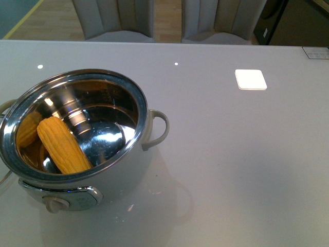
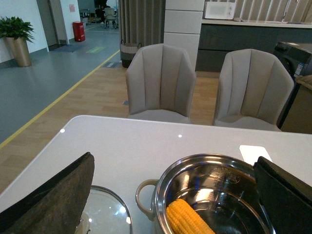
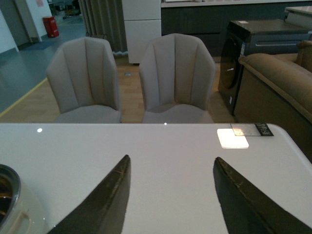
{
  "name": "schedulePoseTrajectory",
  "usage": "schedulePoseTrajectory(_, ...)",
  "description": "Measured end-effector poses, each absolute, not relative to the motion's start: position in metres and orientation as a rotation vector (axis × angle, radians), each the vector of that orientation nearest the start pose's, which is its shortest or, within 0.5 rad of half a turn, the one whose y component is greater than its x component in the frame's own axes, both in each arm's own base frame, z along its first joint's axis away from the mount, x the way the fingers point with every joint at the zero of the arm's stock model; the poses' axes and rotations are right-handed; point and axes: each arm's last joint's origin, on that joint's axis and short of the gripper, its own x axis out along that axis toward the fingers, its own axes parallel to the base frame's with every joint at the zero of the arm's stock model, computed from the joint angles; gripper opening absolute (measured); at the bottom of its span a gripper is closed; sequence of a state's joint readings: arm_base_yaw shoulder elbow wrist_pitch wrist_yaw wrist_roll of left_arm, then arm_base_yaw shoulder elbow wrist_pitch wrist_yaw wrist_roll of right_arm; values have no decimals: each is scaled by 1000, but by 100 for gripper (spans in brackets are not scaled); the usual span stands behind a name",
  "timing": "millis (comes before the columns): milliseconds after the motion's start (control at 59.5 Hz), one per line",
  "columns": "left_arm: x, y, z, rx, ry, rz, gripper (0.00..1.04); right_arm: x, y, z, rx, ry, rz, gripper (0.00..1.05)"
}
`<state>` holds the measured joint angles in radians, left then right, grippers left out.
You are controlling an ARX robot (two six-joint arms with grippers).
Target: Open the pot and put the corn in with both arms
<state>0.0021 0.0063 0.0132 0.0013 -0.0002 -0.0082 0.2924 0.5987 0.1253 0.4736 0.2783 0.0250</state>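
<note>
The steel pot (image 1: 140, 105) stands open at the table's front left, its beige knob (image 1: 54, 204) facing me. The yellow corn (image 1: 62, 145) lies inside, leaning against the near-left wall; the yellow patch beside it is its reflection. No arm shows in the front view. In the left wrist view my left gripper (image 2: 175, 157) is open and empty above and to the near side of the pot (image 2: 209, 160), with the corn (image 2: 187, 220) below it. In the right wrist view my right gripper (image 3: 171, 158) is open and empty over bare table, to the right of the pot's edge (image 3: 7, 197).
A glass lid (image 2: 105, 210) lies on the table to the left of the pot. A white square pad (image 1: 251, 79) sits at the back right. Two grey chairs (image 2: 161, 80) stand beyond the table's far edge.
</note>
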Motion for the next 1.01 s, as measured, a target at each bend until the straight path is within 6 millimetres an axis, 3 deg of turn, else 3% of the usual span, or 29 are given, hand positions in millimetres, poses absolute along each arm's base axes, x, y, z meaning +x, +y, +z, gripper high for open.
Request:
schedulePoseTrajectory(235, 97, 0, 168, -8, -8, 2, 98, 129, 19, 182, 8, 9, 9, 2)
schedulePoseTrajectory(538, 97, 0, 168, -8, -8, 3, 98, 118, 1, 172, 5, -9, -2, 2)
schedulePoseTrajectory(1008, 97, 0, 168, -8, -8, 2, 98, 109, 0, 172, 5, -18, 3, 2)
